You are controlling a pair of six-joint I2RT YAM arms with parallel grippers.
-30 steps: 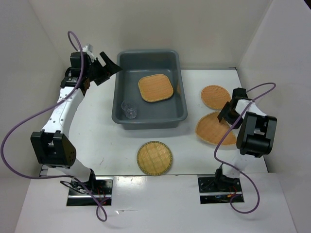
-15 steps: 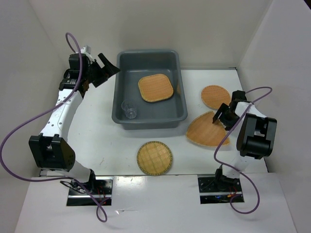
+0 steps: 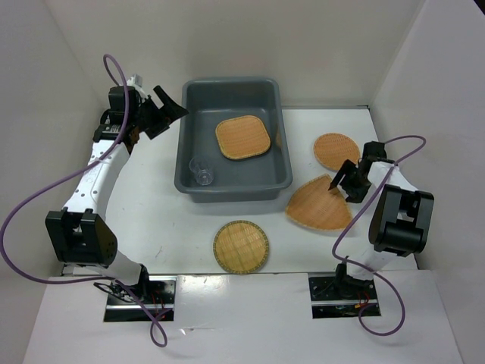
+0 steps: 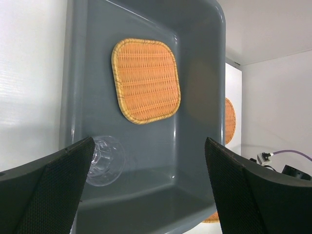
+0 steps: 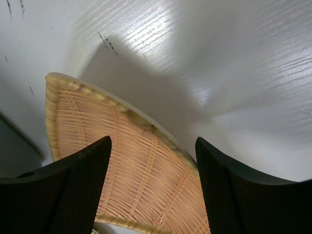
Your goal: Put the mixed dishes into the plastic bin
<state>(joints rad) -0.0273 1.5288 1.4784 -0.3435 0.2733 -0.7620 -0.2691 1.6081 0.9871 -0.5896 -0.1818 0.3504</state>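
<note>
The dark grey plastic bin [image 3: 184, 163] stands at the back centre, seen from its left end in the left wrist view [image 4: 195, 73]. Inside lie a rounded-square woven plate [image 3: 243, 137] [image 4: 146, 80] and a clear cup [image 3: 201, 172] [image 4: 105, 161]. My left gripper [image 3: 174, 105] [image 4: 148, 144] hangs open at the bin's left rim, holding nothing. A fan-shaped plate [image 3: 318, 205] [image 5: 131, 170] lies right of the bin. My right gripper [image 3: 339, 176] [image 5: 152, 144] is open over its narrow end, jaws straddling the rim. One round plate [image 3: 241, 246] lies near the front, another [image 3: 336, 151] at the right.
White walls enclose the table on the left, back and right. Purple cables [image 3: 30, 205] loop from both arms. The right arm's elbow [image 3: 400, 220] stands just right of the fan-shaped plate.
The fan-shaped plate has slid left toward the bin and turned, with the right gripper moving left along with it. The left arm has barely shifted.
</note>
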